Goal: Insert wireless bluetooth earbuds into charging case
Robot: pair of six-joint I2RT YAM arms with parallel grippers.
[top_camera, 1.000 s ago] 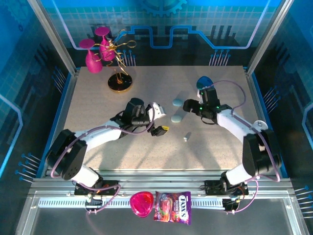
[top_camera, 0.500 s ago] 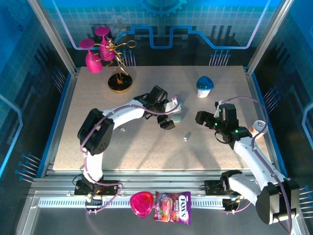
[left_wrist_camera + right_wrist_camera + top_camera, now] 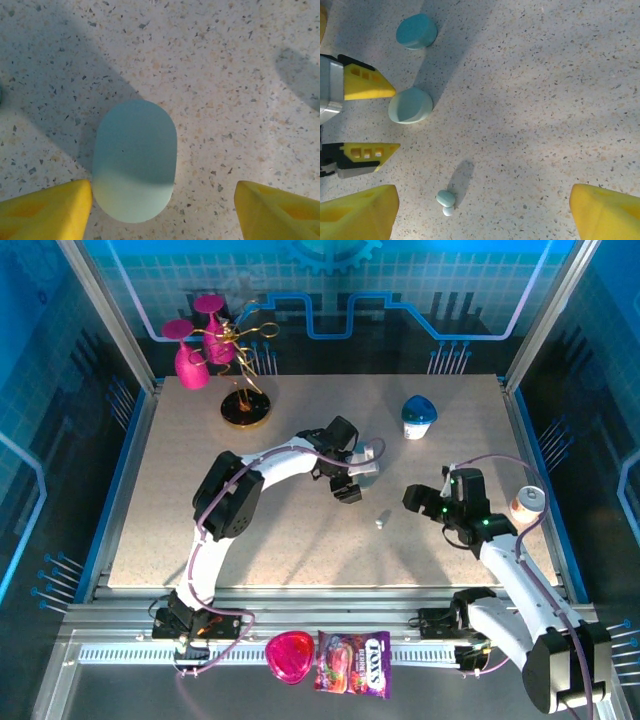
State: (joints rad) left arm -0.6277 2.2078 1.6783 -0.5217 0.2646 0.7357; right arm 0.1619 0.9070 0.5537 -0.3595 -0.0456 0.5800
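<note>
the charging case (image 3: 135, 160), likely light, hard and slippery, lies flat on the counter (image 3: 225, 75) between the left gripper's (image 3: 163, 202) spread fingers (image 3: 45, 210), best pinched across its narrow sides, while a tiny earbud (image 3: 446, 200), easily flicked away, lies between the right gripper's (image 3: 484, 202) wide-apart fingers (image 3: 355, 212).

From above, the left gripper (image 3: 352, 478) partly hid the charging case (image 3: 135, 160), and the earbuds (image 3: 380, 522) were a pale speck, too small to count. The right wrist camera showed them as two tiny lumps touching (one bud or a pair could not be told). The left wrist view's bottom edge cut off both yellow fingers (image 3: 45, 212), and a teal sliver (image 3: 1, 95) at its left edge showed too little to name. The right gripper (image 3: 484, 192) had its own fingertips cropped at the bottom corners, while that view's left edge clipped the left gripper's body. Whether the case was shut could not be made out.
</note>
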